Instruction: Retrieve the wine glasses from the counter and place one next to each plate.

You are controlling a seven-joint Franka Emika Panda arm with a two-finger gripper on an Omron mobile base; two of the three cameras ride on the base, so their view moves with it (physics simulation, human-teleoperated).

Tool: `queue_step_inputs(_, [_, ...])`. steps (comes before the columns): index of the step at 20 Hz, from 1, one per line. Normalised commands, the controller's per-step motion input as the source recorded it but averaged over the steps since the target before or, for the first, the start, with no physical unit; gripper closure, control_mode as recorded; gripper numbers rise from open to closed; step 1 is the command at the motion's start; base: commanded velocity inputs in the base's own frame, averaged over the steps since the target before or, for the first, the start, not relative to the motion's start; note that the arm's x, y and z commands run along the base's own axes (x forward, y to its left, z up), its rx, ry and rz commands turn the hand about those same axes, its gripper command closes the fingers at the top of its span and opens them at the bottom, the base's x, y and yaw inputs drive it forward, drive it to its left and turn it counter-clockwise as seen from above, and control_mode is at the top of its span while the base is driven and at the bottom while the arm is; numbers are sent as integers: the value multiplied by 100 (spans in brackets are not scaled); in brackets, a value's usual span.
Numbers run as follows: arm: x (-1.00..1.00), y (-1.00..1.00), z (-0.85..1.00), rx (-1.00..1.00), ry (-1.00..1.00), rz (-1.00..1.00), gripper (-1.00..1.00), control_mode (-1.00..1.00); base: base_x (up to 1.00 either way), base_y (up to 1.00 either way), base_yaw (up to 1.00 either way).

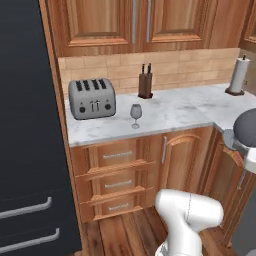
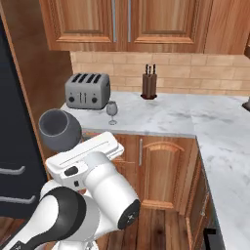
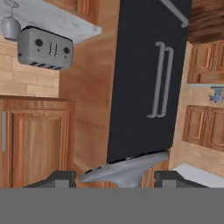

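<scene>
The gripper (image 3: 119, 177) is closed on the darker wine glass (image 2: 59, 129), whose round foot sits between the fingertips, lifted off the counter (image 1: 175, 112). The paler glass (image 1: 135, 114) stands near the toaster (image 1: 92, 98), not yet fetched. Neither glass appears placed by a plate.

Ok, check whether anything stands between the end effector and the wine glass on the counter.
Nothing visible does: the paler wine glass stands near the counter's front edge, toaster to its left, knife block behind. But the end effector is shut on the darker wine glass.
</scene>
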Motion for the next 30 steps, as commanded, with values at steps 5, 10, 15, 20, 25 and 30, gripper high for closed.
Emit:
queue_step_inputs(5, [0,0,0,0,0,0,100,100,-45,60,-79])
queue_step_inputs(10, [0,0,0,0,0,0,100,100,0,22,-99])
queue_step_inputs(15, [0,0,0,0,0,0,100,100,0,9,-100])
queue_step_inputs(20, [0,0,0,0,0,0,100,100,0,15,-98])
queue_step_inputs(25, [0,0,0,0,0,0,100,100,23,-76,-58])
queue_step_inputs(30, [0,0,0,0,0,0,100,100,31,-100,-16])
